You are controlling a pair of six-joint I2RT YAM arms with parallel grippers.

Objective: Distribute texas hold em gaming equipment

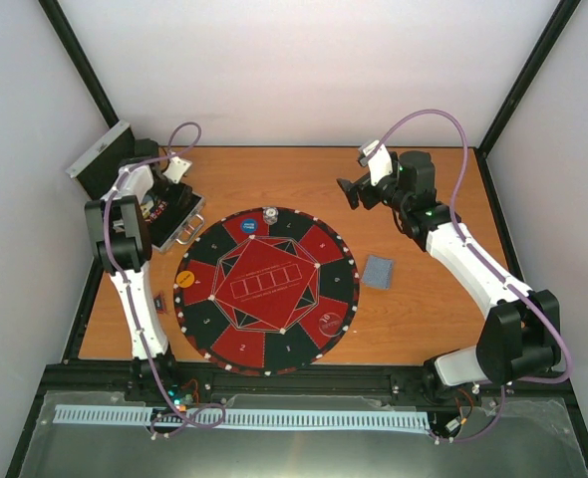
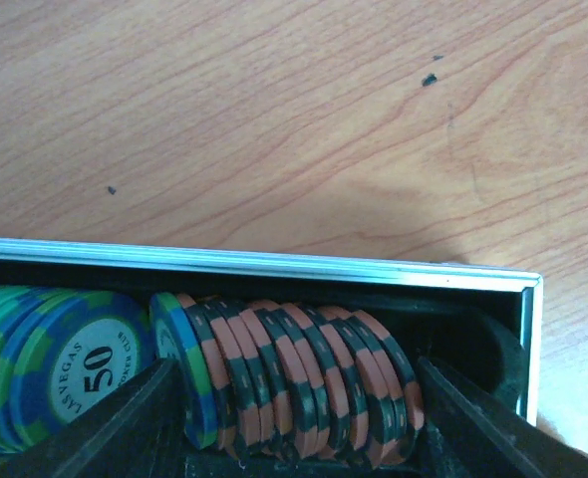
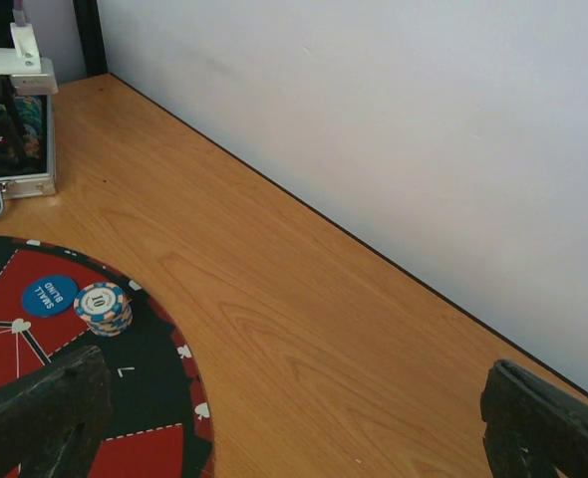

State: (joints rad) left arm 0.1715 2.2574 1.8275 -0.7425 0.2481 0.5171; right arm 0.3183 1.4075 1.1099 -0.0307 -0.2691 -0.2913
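Inside the silver case (image 2: pixel 274 267), a row of orange-and-dark chips (image 2: pixel 304 373) stands on edge, with one blue-green chip (image 2: pixel 179 363) at its left end. My left gripper (image 2: pixel 294 408) is down in the case (image 1: pixel 174 221), its two fingers closing on the two ends of this row. More blue "50" chips (image 2: pixel 45 368) lie to the left. On the mat (image 1: pixel 266 289) sit a small chip stack (image 1: pixel 271 214) (image 3: pixel 105 307), a blue button (image 1: pixel 242 225) (image 3: pixel 50 296), an orange button (image 1: pixel 185 279) and a clear button (image 1: pixel 331 321). A deck of cards (image 1: pixel 378 271) lies right of the mat. My right gripper (image 1: pixel 349 191) (image 3: pixel 294 428) hovers open and empty over bare wood.
The case's open lid (image 1: pixel 103 157) leans at the back left corner. A small dark object (image 1: pixel 160 299) lies on the table left of the mat. White walls and black frame posts close in the table on three sides.
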